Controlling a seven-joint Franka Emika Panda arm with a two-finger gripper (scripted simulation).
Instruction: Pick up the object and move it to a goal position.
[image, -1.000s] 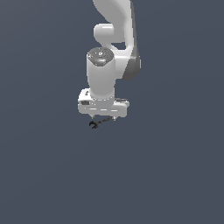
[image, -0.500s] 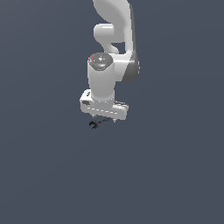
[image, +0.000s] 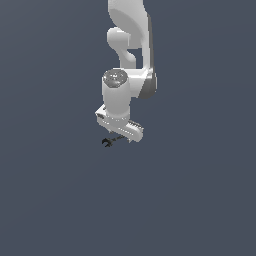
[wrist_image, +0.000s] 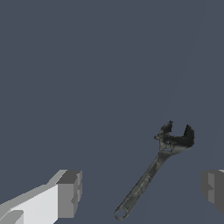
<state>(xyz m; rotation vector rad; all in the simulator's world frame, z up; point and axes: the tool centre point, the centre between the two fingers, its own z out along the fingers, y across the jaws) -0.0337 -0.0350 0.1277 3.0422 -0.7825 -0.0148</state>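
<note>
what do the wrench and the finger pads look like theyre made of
Wrench: looks like dark, worn metal, given its mottled grey-black surface and dull sheen. Finger pads: flat matte grey blocks, perhaps rubber or plastic; the plain render leaves that open.

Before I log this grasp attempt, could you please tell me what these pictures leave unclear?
- Exterior view: the wrench is too small; the arm's hand covers most of its handle, and only the tips of the pincer fingers can be seen.
- Wrist view: both fingers are cut off by the picture's edges.
- Neither view shows a goal marker, nor whether the fingers touch the surface.
</note>
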